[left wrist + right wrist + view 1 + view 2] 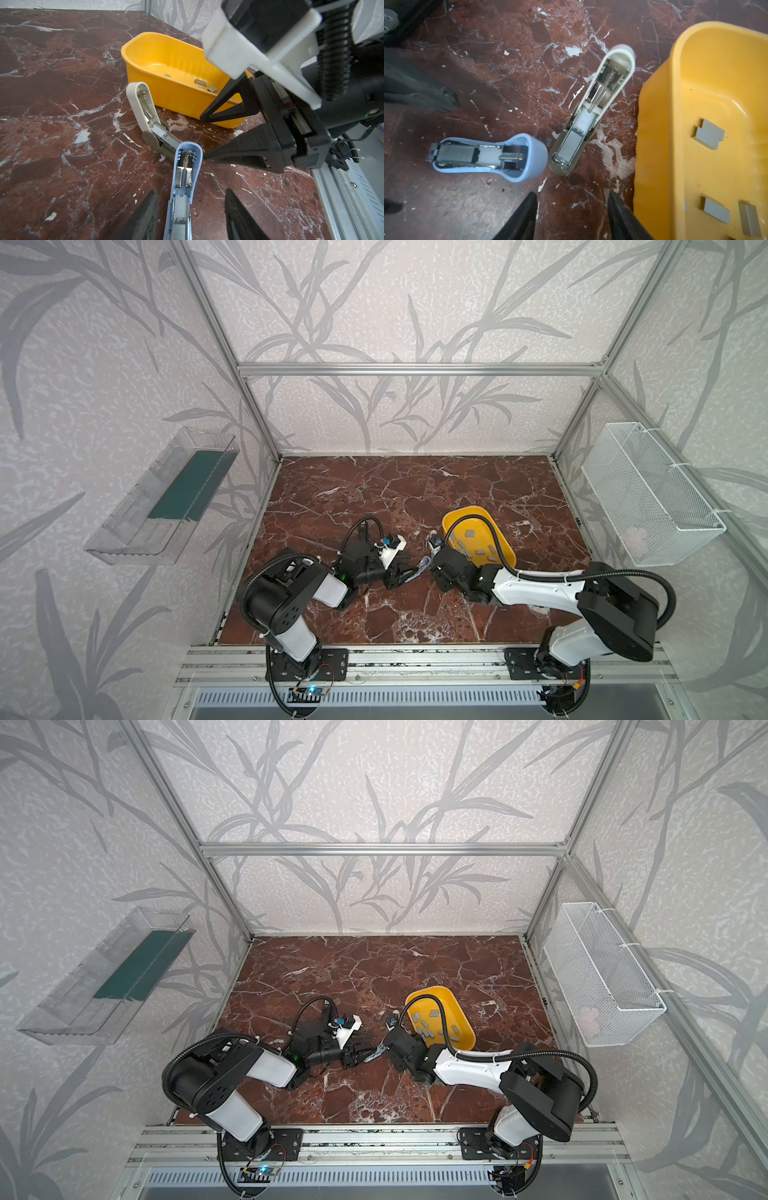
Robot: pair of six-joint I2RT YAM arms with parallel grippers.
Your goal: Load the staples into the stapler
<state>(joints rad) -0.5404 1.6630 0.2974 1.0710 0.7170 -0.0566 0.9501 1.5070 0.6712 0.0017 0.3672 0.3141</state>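
Lying open, blue stapler (488, 154) and beige stapler (593, 116) each hold staples (456, 154).

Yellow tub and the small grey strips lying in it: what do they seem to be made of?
The yellow rounded tub looks like moulded plastic: even colour throughout, soft glossy highlights on the inside and a thick rounded rim. The small grey rectangular strips in it look like metal, probably bonded staples: dull silver-grey faces with crisp square edges.
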